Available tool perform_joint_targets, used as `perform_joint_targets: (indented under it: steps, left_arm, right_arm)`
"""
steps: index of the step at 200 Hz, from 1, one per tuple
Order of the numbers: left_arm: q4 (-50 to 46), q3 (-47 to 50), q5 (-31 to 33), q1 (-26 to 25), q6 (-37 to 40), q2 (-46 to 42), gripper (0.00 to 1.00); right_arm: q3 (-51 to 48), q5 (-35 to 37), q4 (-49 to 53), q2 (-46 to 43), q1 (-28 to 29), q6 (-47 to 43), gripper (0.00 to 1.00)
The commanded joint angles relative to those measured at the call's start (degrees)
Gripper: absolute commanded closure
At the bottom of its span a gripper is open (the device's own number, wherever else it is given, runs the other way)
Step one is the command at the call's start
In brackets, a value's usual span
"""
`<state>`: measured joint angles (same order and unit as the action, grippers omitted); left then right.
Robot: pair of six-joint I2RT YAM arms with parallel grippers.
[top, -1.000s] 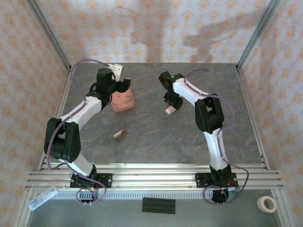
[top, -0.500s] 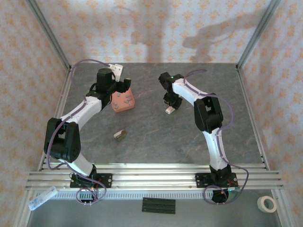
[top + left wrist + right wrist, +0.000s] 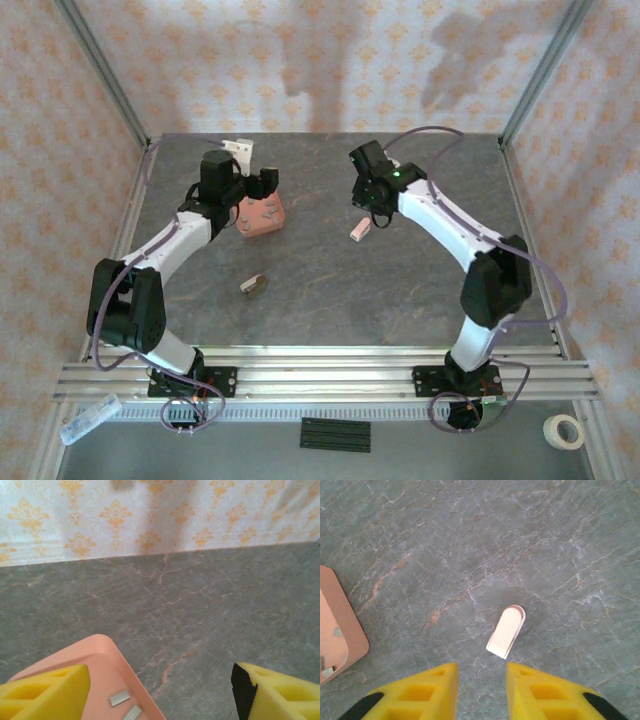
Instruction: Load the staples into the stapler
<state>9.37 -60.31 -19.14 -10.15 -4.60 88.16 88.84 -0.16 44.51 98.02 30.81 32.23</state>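
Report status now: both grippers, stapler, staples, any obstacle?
Left gripper open at tray edge, staples inside. Right gripper open, empty, stapler lying just ahead. Nothing between them.

- The stapler (image 3: 505,631) is a slim oblong, pale pink and white, with one end rounded and the other cut square.
- It lies flat and closed on the grey marbled table (image 3: 420,555), set at a slant, with bare table all around it and nothing touching it.
- In the overhead view it lies to the right of the salmon-pink tray (image 3: 100,652), well apart from it.
- The staples (image 3: 119,698) are tiny flat grey metal strips lying loose on the floor of that tray.
- Two of them lie just beside each other near the tray's right-hand wall, each at its own angle; the others are too small to count.
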Motion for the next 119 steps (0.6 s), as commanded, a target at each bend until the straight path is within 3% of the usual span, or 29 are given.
perform_joint_targets:
  steps: [1,62,119]
  left_arm:
    - [2.34,1.25,-1.75,-0.7,-3.74,-2.21,0.24]
    - [0.59,2.83,-0.18,-0.88,-2.64,-2.9,0.24]
    - [0.06,2.95,0.35,-0.92,-1.64,-3.26,0.24]
  right_arm:
    - [-0.94,1.9,2.39,0.99,-0.05,-1.35,0.65]
    - [9.33,-1.06,14.15,15.08,-0.16,10.59,0.51]
    - [24.83,-0.25,26.04,28.36,-1.3,12.56,0.46]
